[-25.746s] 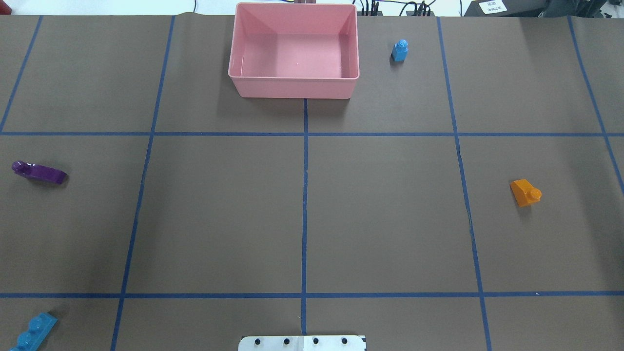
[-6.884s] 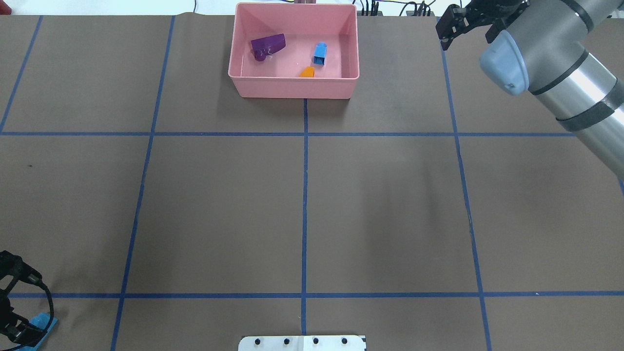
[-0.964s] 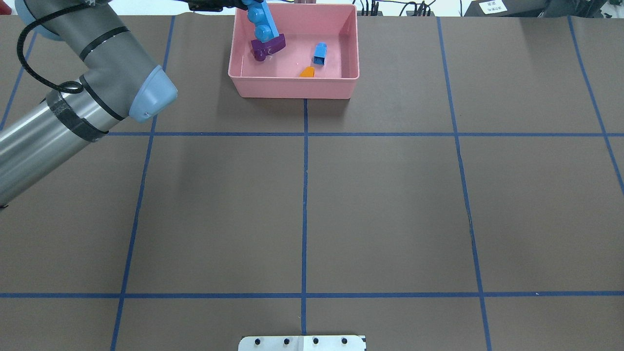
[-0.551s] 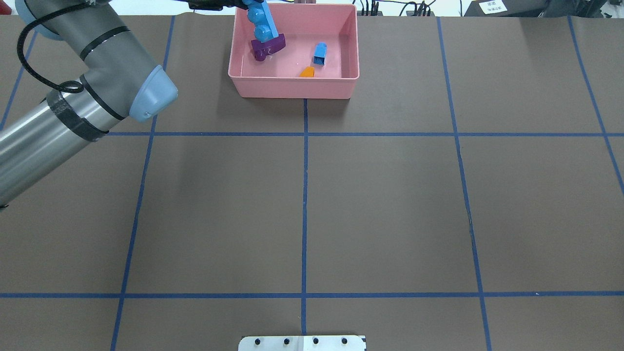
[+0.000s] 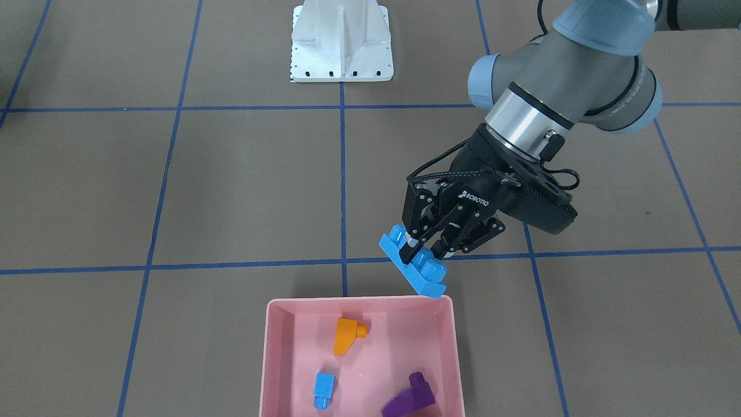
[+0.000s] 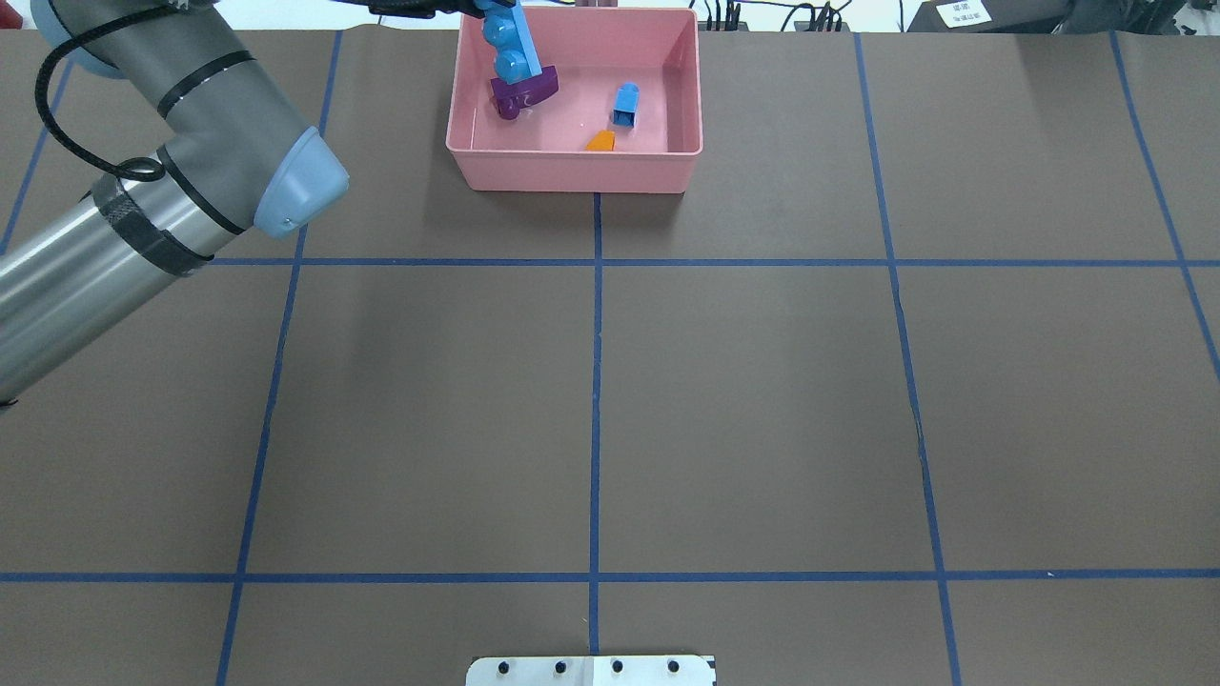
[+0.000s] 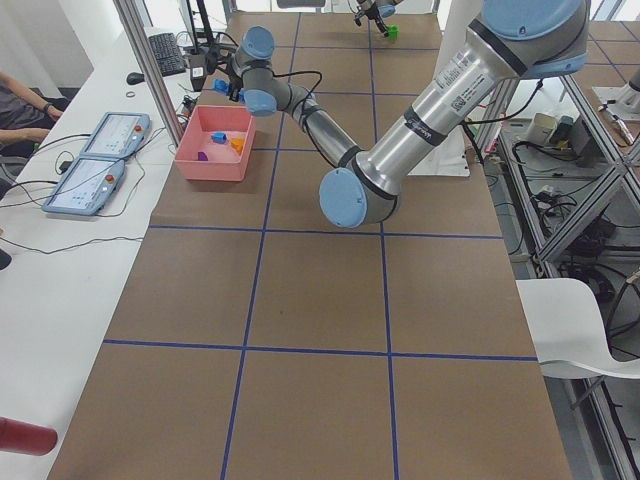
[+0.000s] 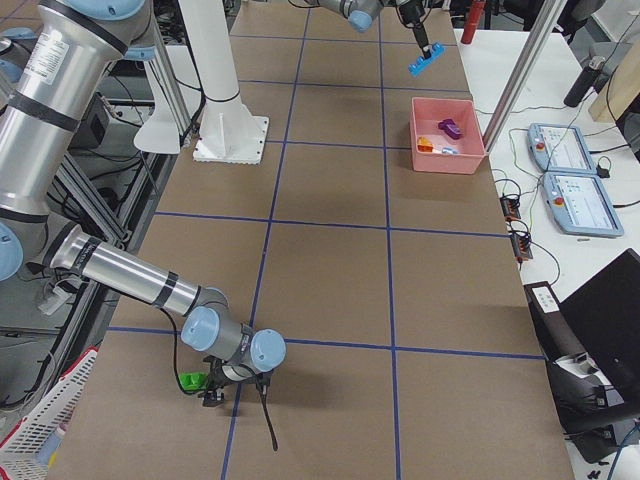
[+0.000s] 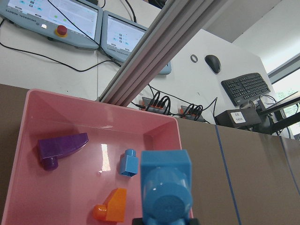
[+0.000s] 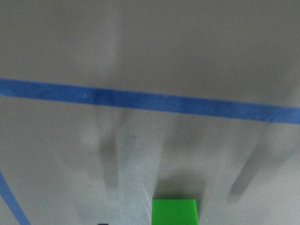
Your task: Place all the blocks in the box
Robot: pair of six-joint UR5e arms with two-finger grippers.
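My left gripper (image 5: 425,248) is shut on the long blue bar (image 5: 414,269), holding it tilted in the air above the robot-side rim of the pink box (image 5: 359,301). Inside the box lie an orange sloped block (image 5: 346,336), a small blue cube (image 5: 323,389) and a purple sloped block (image 5: 408,398). The left wrist view looks along the bar (image 9: 166,187) down into the box (image 9: 93,119). A green block (image 8: 192,381) sits on the table right beside my right gripper (image 8: 215,388), and that gripper is open. The green block (image 10: 174,212) lies at the right wrist view's bottom edge.
The white base plate (image 5: 341,40) stands at the table's robot side. My left arm (image 6: 172,143) stretches over the table's left half. Control tablets (image 7: 95,160), cables and a keyboard lie on the white bench behind the box.
Since the earliest frame the purple, orange and small blue blocks have gone into the box, and the long bar was picked up. In the last second the bar held still.
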